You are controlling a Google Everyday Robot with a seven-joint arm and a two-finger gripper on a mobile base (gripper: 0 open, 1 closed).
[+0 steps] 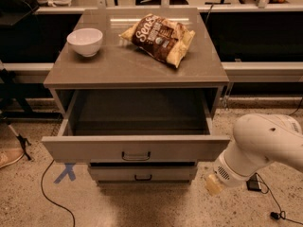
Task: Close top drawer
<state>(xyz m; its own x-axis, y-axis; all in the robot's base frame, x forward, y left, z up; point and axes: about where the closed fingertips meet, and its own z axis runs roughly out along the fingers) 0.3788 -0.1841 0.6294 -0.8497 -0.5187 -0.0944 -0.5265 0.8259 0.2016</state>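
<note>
The top drawer (135, 148) stands pulled out of the grey cabinet. Its flat front panel carries a small dark loop handle (136, 155), and its deep grey box shows nothing inside. My white arm (262, 145) comes in from the lower right. My gripper (213, 184) is the pale tip at the arm's end. It sits just below the drawer front's right corner, apart from the handle.
A white bowl (85, 40) and a brown chip bag (161, 37) lie on the tabletop (118, 70). A lower drawer front (142, 174) shows beneath the open one. A blue tape cross (65, 172), cables and a shoe (9, 157) lie on the floor at the left.
</note>
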